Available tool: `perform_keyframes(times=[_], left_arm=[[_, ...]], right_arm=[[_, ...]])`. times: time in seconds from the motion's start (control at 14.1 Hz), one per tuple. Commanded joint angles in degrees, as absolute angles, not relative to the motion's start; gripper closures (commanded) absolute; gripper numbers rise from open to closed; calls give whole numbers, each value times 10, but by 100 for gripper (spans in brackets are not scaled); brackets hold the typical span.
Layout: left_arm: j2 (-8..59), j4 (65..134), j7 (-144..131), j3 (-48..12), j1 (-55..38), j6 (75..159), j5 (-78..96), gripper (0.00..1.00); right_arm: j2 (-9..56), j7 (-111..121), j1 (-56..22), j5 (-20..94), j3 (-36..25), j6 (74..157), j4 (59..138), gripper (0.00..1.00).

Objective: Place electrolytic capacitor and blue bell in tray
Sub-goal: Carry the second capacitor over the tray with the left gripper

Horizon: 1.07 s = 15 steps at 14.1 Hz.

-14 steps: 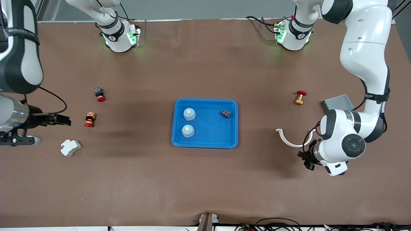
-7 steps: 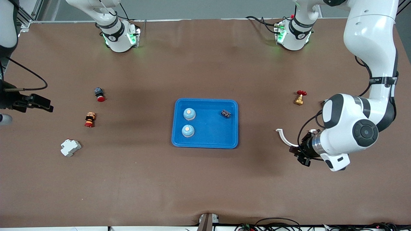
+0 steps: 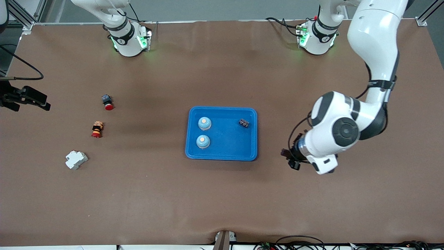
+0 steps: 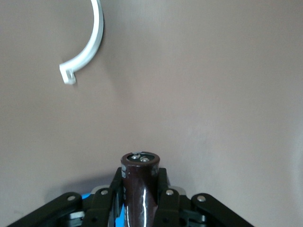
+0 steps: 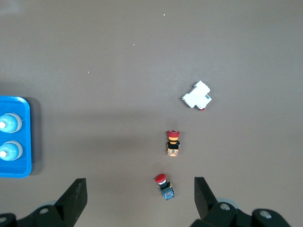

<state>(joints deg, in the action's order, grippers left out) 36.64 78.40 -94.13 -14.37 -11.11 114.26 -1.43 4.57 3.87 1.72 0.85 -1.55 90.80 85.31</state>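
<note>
We see the left gripper in the air over bare desk, just off the edge of the tray that faces the left arm's end. It is clenched on the electrolytic capacitor, a dark brown cylinder; the left wrist view shows both fingers pressed to its sides and its terminal end poking out past them. Also in that wrist view, a white curved clip lies on the desk.

The blue tray sits at the middle of the desk. In it we count two blue bells, one bell near the rim toward the robots' bases and another bell just nearer the front camera, plus a small dark component by the corner toward the left arm's base.

The right gripper waits high at the right arm's end, released, its fingers spread wide. Below it we see a red-capped button, a red and yellow switch and a white breaker, all well apart from the tray.
</note>
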Motion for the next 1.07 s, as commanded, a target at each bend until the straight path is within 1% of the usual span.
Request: perform_keyframes(times=[0.0, 0.21, 0.5, 0.78, 1.0], left_arm=[[365, 785, -970, -136, -140, 1145, -16, 100], [374, 785, -1006, -135, -178, 1159, -25, 100], [402, 786, -1053, -135, -224, 1186, -61, 100], [424, 787, -1058, -135, -247, 1190, -75, 100], [443, 787, -1058, -135, -255, 1215, -88, 100]], right_arm=[[28, 32, 15, 3, -11, 907, 872, 0], [27, 31, 11, 3, -13, 909, 872, 0], [25, 11, 4, 2, -13, 910, 872, 0], [24, 10, 0, 2, -15, 910, 872, 0], [23, 10, -1, 2, -14, 910, 873, 0]])
